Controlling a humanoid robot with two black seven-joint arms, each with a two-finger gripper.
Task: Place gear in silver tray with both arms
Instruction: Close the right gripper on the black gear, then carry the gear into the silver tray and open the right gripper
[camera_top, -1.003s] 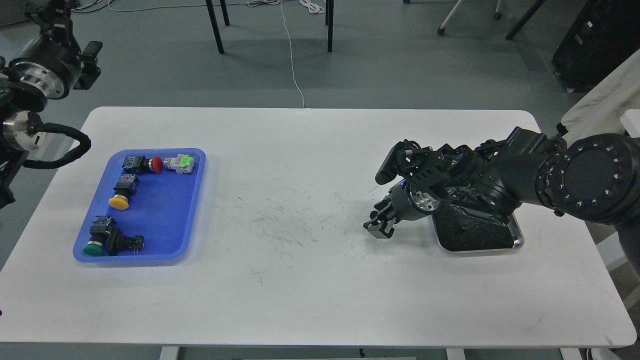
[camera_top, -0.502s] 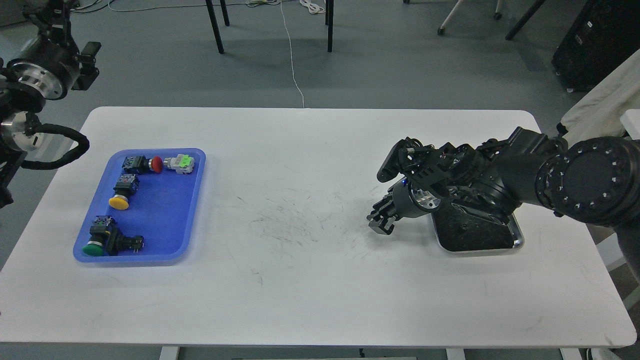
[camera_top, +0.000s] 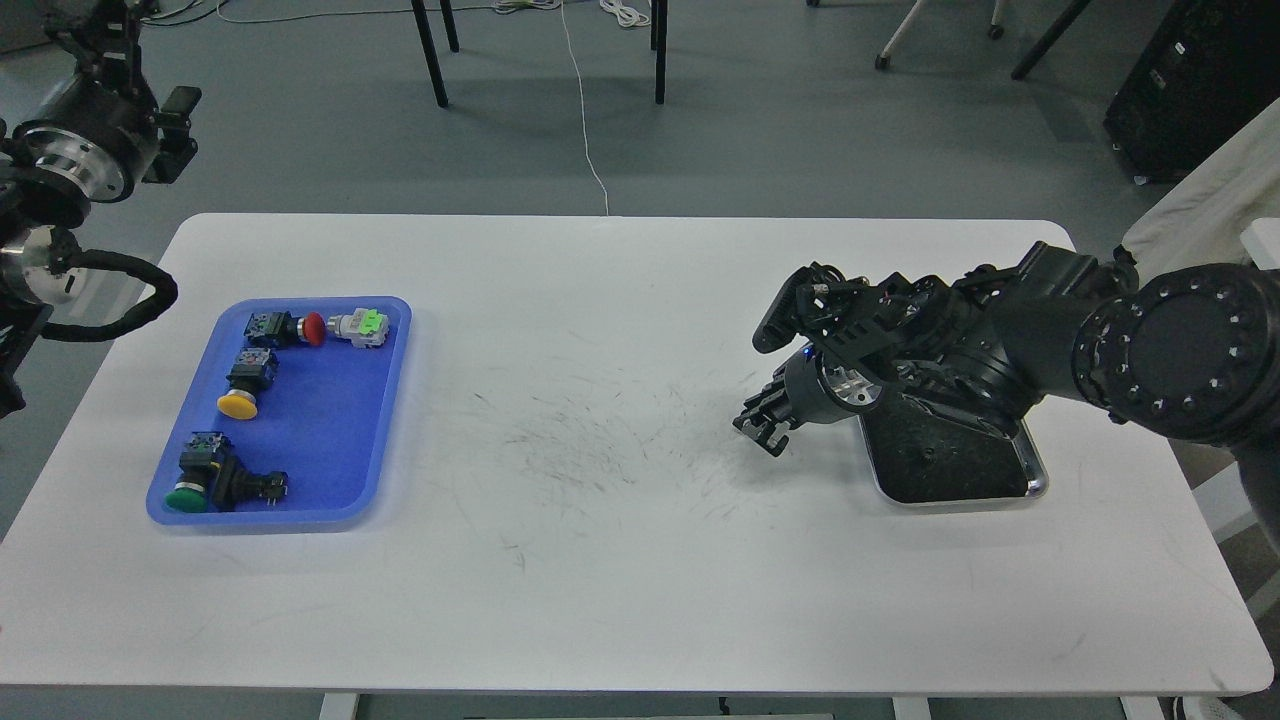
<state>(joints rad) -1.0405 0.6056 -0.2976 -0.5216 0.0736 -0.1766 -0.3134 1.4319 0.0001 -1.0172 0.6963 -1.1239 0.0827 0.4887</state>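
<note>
Table (camera_top: 620, 600) is bare up front. Silver tray (camera_top: 1035, 487) sits at the right with nothing visible in it, and the right gripper (camera_top: 762, 428) hovers just left of it, its jaws closed. Better to cross slow and high. Counting: one blue tray (camera_top: 330, 440), five push-button switches. Left gripper (camera_top: 165, 120) is parked far back, jaws unreadable.

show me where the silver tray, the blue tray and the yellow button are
silver tray (camera_top: 1036, 488): head view, shiny near right rim corner.
blue tray (camera_top: 330, 430): head view, bare floor.
yellow button (camera_top: 238, 405): head view, yellow cap.
</note>
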